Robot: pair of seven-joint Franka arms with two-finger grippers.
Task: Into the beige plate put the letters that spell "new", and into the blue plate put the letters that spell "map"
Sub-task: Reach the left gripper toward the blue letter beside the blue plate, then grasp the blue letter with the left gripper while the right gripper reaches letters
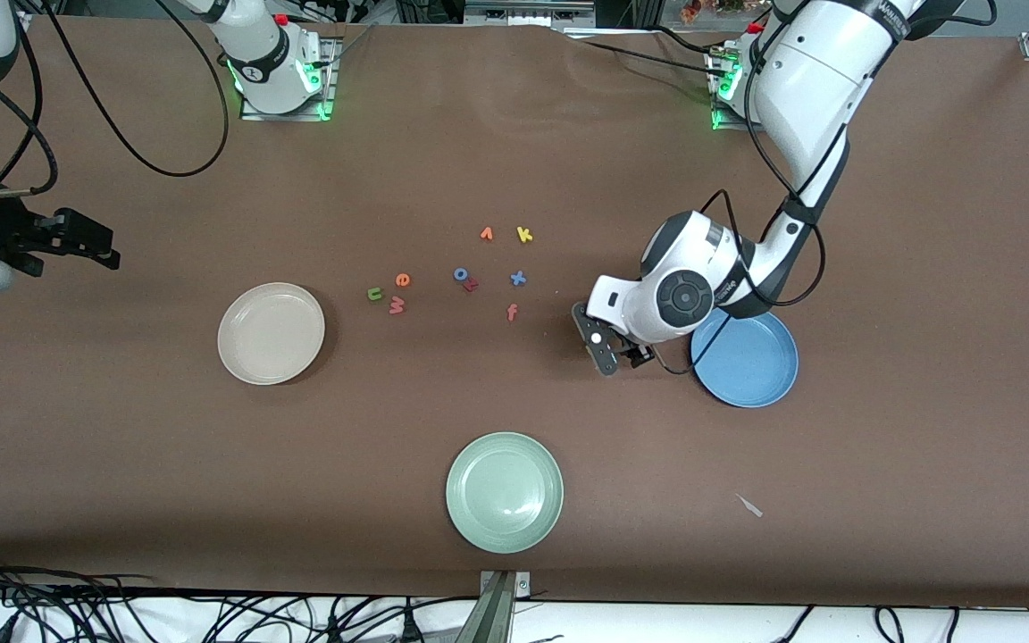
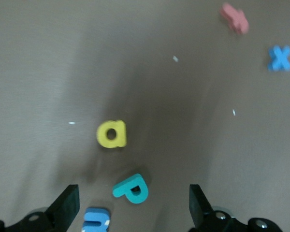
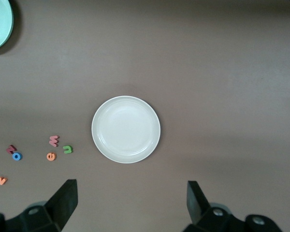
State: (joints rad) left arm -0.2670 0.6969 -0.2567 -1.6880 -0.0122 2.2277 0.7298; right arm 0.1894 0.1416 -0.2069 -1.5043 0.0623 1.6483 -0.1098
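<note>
The beige plate (image 1: 271, 333) lies toward the right arm's end, with the olive n (image 1: 374, 293), orange e (image 1: 402, 279) and salmon w (image 1: 397, 306) on the cloth beside it. The blue plate (image 1: 744, 357) lies toward the left arm's end. My left gripper (image 1: 606, 350) hovers open beside that plate. Its wrist view shows the teal p (image 2: 131, 188) between the spread fingers, the blue m (image 2: 95, 220) close by and the yellow a (image 2: 111, 134) a little off; the hand hides all three in the front view. My right gripper (image 1: 86, 243) waits open and empty, high over the table's end.
A pale green plate (image 1: 504, 491) sits nearest the front camera. Spare letters lie mid-table: orange v (image 1: 487, 234), yellow k (image 1: 524, 234), blue o (image 1: 461, 274), red z (image 1: 472, 285), blue x (image 1: 518, 278), salmon f (image 1: 512, 312). A small scrap (image 1: 749, 505) lies on the cloth.
</note>
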